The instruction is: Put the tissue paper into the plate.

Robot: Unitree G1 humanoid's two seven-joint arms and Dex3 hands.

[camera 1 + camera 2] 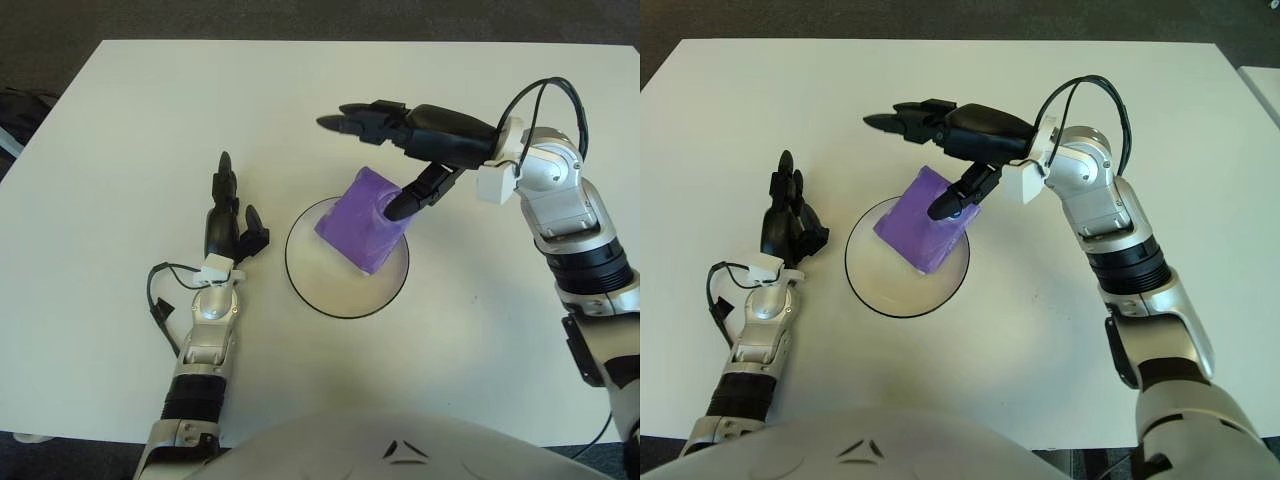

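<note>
Right hand [385, 160] spread above tissue paper [362, 217] in plate [318, 288]

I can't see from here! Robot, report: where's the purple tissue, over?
Right hand open, above plate's far rim. Left hand open, idle left of plate. Purple tissue pack in plate, leaning on far rim. Nothing in the way.

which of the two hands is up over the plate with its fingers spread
The right hand, open above the purple tissue pack in the plate. The left hand shows left of the plate.

Glossy purple tissue pack [364, 219], smooth plate [330, 290], matt white table [130, 110]
</note>
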